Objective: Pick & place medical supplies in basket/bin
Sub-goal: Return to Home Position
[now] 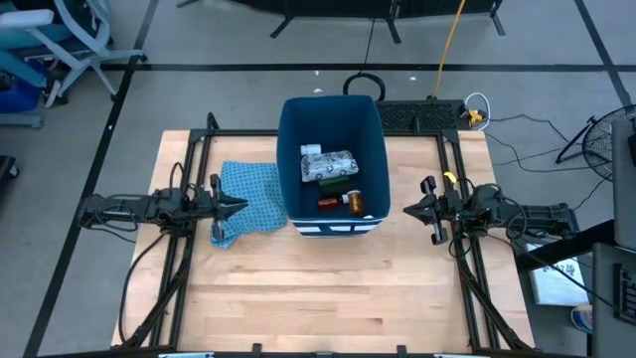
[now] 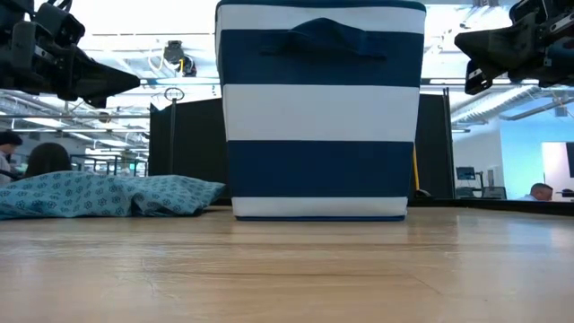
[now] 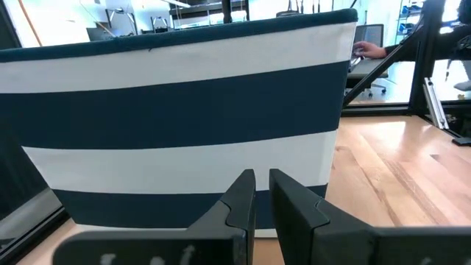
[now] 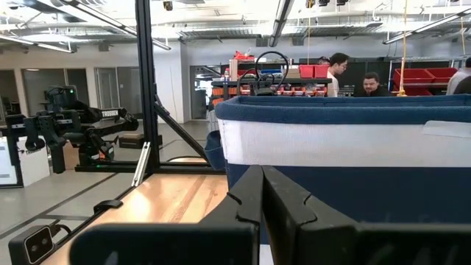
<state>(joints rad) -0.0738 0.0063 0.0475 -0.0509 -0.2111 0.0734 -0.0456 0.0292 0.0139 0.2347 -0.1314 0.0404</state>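
Observation:
The bin [image 1: 331,119] is deep and dark blue, striped white on its outer walls [image 2: 320,112], and stands on the table's middle toward the far edge. Inside lie a white packet with dark print [image 1: 328,162], a green oblong [image 1: 334,180], a red piece [image 1: 329,203] and an orange pill bottle [image 1: 354,203]. My left gripper [image 1: 241,206] hovers slightly open left of the bin, above the blue patterned cloth, its tips facing the striped wall [image 3: 184,125]. My right gripper [image 1: 407,210] hovers shut right of the bin, level with its rim [image 4: 338,109]. Both are raised off the table in the low view.
A blue patterned cloth [image 1: 248,197] lies crumpled on the table against the bin's left wall [image 2: 99,194]. Black frame rails run along the table's left and right sides [image 1: 189,259]. The near half of the wooden table [image 1: 328,298] is bare. People sit in the room beyond [image 4: 372,82].

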